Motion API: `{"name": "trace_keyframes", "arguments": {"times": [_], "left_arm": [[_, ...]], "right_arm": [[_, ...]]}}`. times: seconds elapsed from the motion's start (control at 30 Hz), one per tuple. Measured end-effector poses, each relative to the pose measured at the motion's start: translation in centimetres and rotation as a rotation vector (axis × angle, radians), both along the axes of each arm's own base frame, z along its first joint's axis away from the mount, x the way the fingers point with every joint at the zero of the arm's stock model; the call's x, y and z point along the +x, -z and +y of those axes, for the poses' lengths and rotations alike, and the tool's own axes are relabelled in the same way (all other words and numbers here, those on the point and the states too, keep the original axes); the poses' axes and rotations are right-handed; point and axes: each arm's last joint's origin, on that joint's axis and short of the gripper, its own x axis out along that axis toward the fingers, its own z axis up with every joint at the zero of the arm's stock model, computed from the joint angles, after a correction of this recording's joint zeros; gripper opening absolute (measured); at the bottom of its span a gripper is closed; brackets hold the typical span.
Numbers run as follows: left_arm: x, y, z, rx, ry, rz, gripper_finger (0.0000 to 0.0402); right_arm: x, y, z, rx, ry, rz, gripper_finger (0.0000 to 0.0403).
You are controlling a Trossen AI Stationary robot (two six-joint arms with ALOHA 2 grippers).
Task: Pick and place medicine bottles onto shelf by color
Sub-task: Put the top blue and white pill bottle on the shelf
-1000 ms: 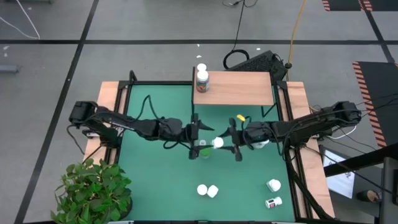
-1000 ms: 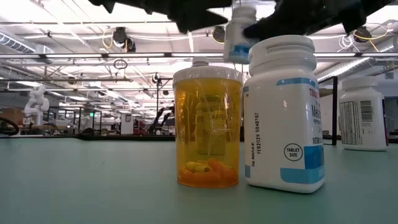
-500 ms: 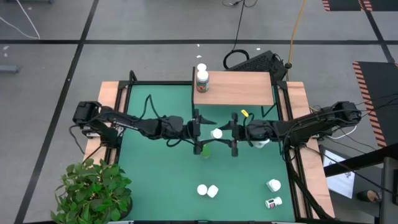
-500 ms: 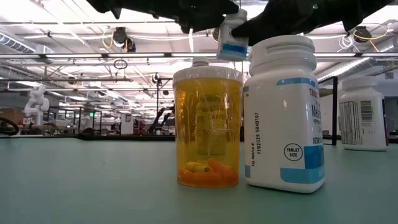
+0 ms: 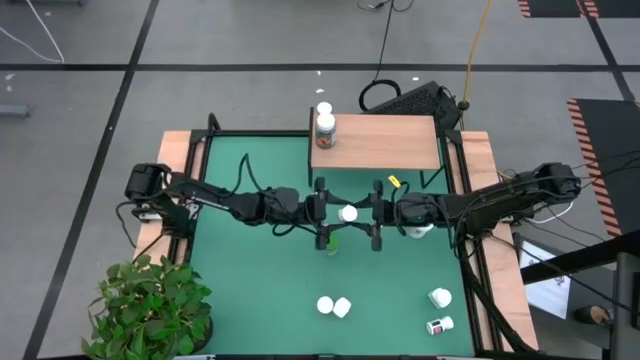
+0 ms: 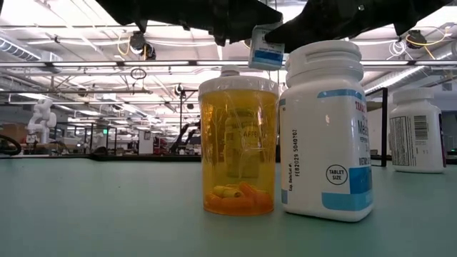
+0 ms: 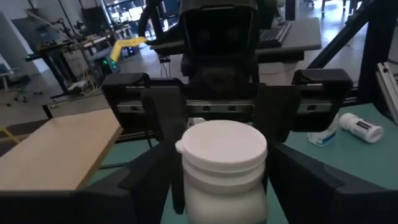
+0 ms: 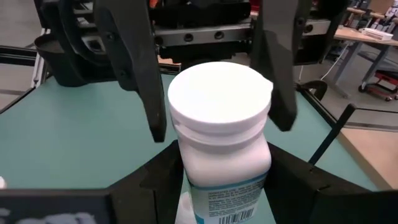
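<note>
As seen from the high view, the left gripper (image 5: 325, 213) and the right gripper (image 5: 374, 215) are met nose to nose over the middle of the green table (image 5: 250, 270), with a white bottle (image 5: 348, 213) between them. The shelf (image 5: 385, 145) is noted at the far edge, with two bottles (image 5: 325, 120) standing at its left far corner. A green bottle (image 5: 331, 243) is seen just beside the grippers, on their near side. Four more bottles (image 5: 333, 306) lie nearer the front edge.

Low view: the white bottle (image 6: 267, 50), blue-labelled, is held clear above the table among dark gripper parts. An orange bottle (image 6: 238, 143) and a large white bottle (image 6: 326, 135) stand side by side in front.

Left wrist view: the white bottle (image 7: 221, 165) is seen cap up, clamped between the right gripper's fingers (image 7: 163, 134).

Right wrist view: the bottle's body is gripped low by the right gripper. The left gripper's fingers (image 8: 134, 56) are spread to either side of the cap, apart from it.
</note>
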Motion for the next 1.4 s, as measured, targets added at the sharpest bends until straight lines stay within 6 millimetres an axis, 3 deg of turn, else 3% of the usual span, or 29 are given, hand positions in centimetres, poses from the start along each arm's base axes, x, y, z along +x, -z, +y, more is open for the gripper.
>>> {"name": "trace_keyframes", "arguments": {"times": [0.2, 0.37, 0.63, 0.83, 1.17, 1.4], "left_arm": [[0.0, 0.1, 0.6, -0.038, -0.004, 0.007, 0.0196], [0.0, 0.1, 0.7, -0.046, -0.006, 0.009, 0.0183], [-0.9, -1.6, 2.4, -0.069, -0.053, -0.015, 0.0187], [-2.3, -3.1, 5.8, -0.02, -0.144, 0.008, 0.0184], [-3.7, -2.2, 12.9, -0.059, -0.237, 0.071, 0.0194], [-4.3, -1.9, 15.0, -0.096, -0.224, 0.073, 0.0195]], "right_arm": [[0.0, 0.0, -0.1, 0.006, 0.009, 0.003, 0.0183], [0.0, 0.1, 0.0, -0.029, -0.006, 0.014, 0.0192], [-0.9, -0.6, -0.4, -0.129, 0.148, 0.024, 0.0286], [-2.4, -1.4, -0.6, -0.118, 0.22, 0.048, 0.0332], [-3.0, -1.7, -0.2, -0.118, 0.2, 0.057, 0.0328], [-3.0, -1.6, -0.2, -0.125, 0.198, 0.063, 0.0327]]}}
